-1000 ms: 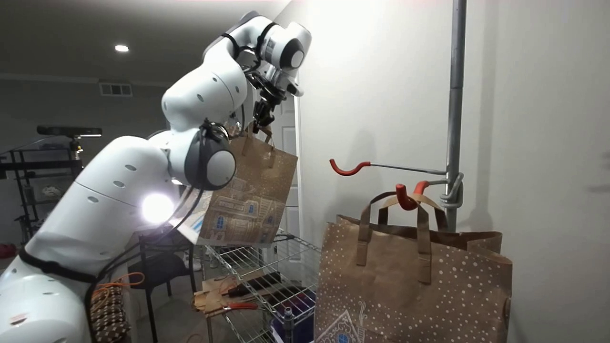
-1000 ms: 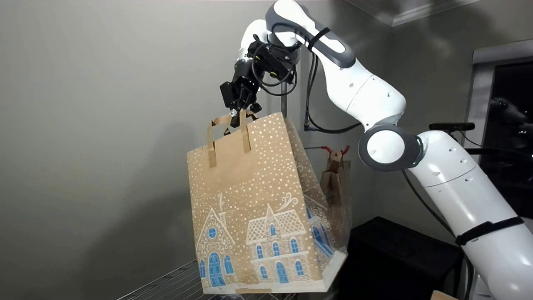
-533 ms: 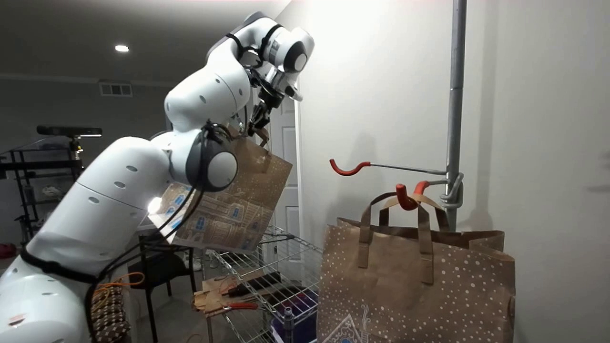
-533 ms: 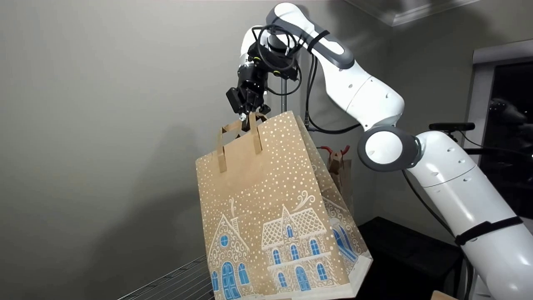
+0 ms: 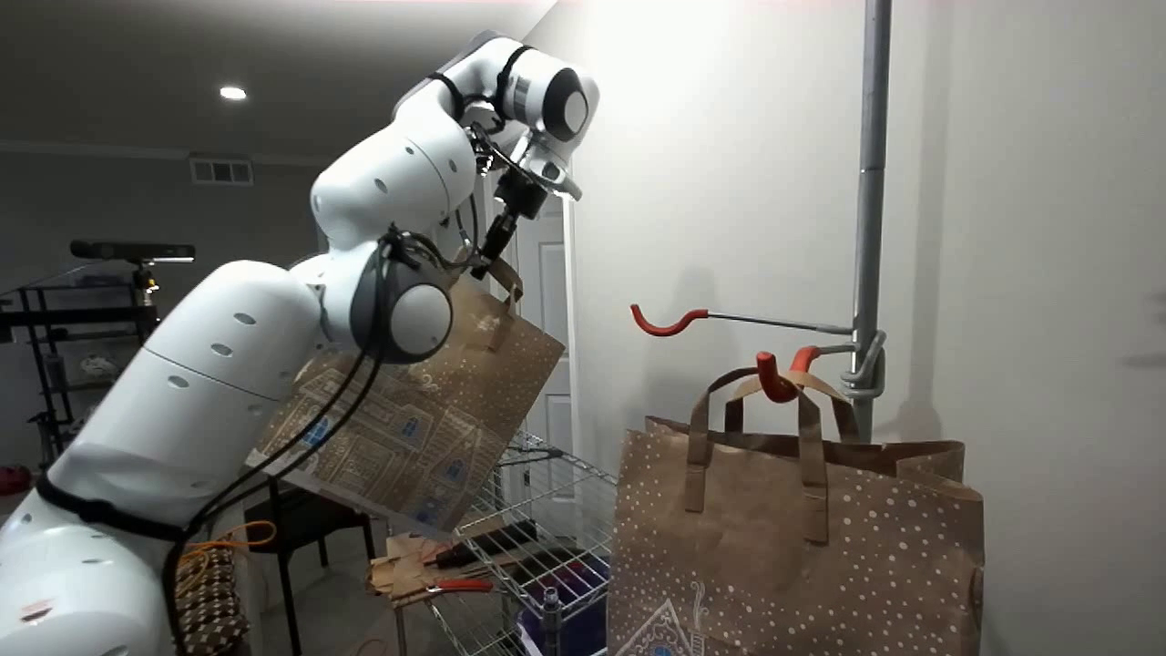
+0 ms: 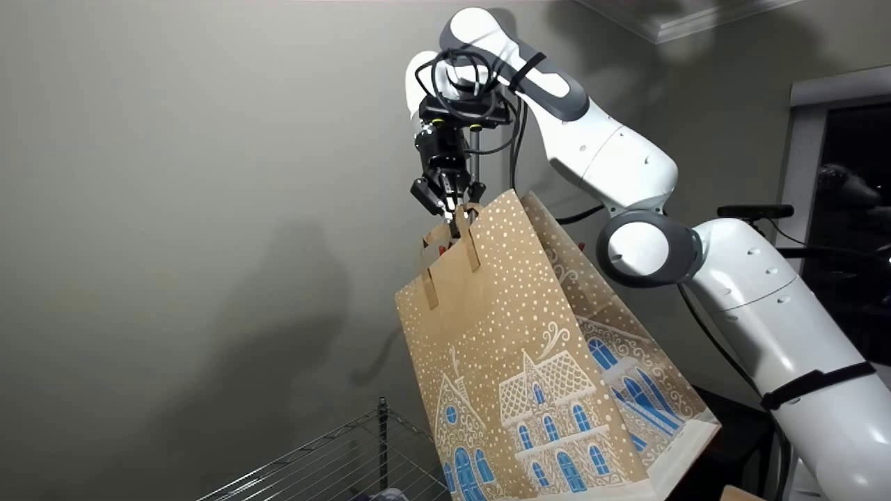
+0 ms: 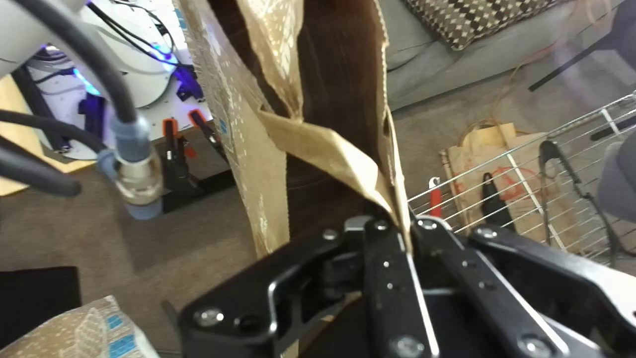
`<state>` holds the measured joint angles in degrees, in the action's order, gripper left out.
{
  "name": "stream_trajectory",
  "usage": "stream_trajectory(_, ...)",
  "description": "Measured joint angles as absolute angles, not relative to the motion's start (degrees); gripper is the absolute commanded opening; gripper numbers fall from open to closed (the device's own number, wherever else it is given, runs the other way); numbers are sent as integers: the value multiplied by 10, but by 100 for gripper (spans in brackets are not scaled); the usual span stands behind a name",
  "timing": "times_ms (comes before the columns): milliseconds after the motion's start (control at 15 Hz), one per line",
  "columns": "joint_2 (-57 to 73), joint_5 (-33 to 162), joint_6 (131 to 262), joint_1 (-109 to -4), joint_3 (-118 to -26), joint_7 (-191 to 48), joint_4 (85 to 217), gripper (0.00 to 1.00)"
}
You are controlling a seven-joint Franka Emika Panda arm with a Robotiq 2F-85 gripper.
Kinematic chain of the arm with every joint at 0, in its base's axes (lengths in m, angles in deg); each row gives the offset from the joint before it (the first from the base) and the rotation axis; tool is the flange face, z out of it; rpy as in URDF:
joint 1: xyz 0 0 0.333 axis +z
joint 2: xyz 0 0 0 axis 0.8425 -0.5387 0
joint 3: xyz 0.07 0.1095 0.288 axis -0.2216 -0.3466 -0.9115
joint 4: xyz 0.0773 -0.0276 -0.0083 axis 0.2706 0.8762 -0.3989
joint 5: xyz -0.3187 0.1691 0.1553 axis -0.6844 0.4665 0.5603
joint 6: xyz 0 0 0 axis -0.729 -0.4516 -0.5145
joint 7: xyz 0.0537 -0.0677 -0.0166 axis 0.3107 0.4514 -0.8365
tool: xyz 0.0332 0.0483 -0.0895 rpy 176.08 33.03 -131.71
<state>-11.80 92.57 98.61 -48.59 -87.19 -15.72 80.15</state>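
Wall (image 5: 747, 164): plain and pale; a grey metal pole (image 5: 873, 137) stands in front of it, with red-tipped hooks (image 5: 672, 324) jutting out.
Hanging bag (image 5: 783, 565): brown paper with white dots, upright, its handles looped over a hook.
Wire rack (image 6: 320, 459): open metal shelving, low in both exterior views.
Floor (image 7: 139, 263): brownish carpet; a black chair (image 5: 314, 519) stands on it.
Window (image 6: 853, 139): dark, at the edge of an exterior view.
Fingers (image 7: 390, 283): I have them clenched on a paper handle (image 6: 468, 243); whether it is one handle or both, I cannot tell.
House-print bag (image 6: 508, 334): brown with white and blue houses, hanging in mid-air below my fingers, near the rack, tilted steeply.
Swing since a second ago: the held bag leans much further, its base carried out toward my arm (image 6: 779, 299), and in an exterior view it now covers the hanging bag. The rack's corner post (image 6: 383, 445) has come into sight there. My fingers sit slightly lower. The hanging bag stays on its hook.
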Motion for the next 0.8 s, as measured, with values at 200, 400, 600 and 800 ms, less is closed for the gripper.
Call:
stream_trajectory(200,-110,852,935,-461,-840,-158,794,0)
stream_trajectory(400,-103,753,904,-420,-804,-183,792,0)
stream_trajectory(600,-102,686,878,-381,-780,-207,793,0)
stream_trajectory(800,-101,685,855,-368,-777,-206,793,0)
